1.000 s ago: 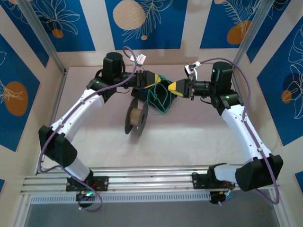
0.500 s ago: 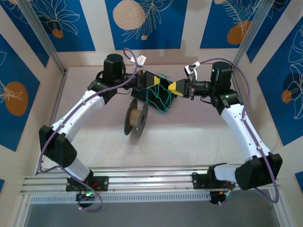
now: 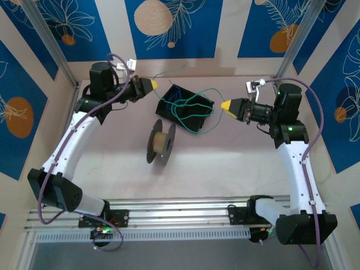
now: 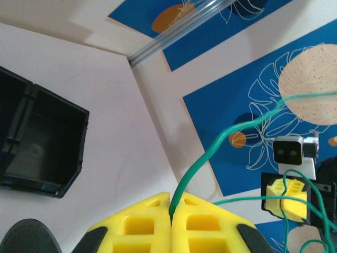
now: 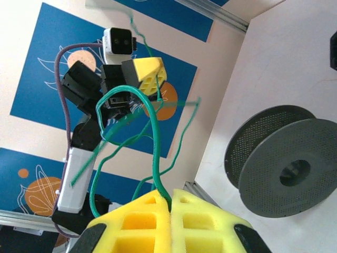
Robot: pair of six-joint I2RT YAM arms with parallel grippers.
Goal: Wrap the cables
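A green cable (image 3: 194, 103) lies in loops over the black tray (image 3: 198, 120) at the back middle of the table, with a blue cable (image 3: 168, 104) in the tray's left part. My left gripper (image 3: 152, 84) hangs left of the tray, shut on a green cable (image 4: 208, 155) that leaves its yellow pads (image 4: 145, 226) upward. To the right of the tray, my right gripper (image 3: 225, 105) is shut on a green cable (image 5: 156, 153) that loops toward the left arm. Both closed tips show up close, the left gripper (image 4: 171, 203) and the right gripper (image 5: 170, 197).
A dark perforated spool (image 3: 161, 143) with a cardboard core stands on edge in front of the tray and appears again as the spool (image 5: 287, 171). The walls enclose the table on the left, back and right. An aluminium rail (image 3: 180, 216) runs along the near edge.
Both arms have drawn apart from over the tray, the left going left and back, the right going right. The left gripper has shut on a green cable, which now stretches out of the tray.
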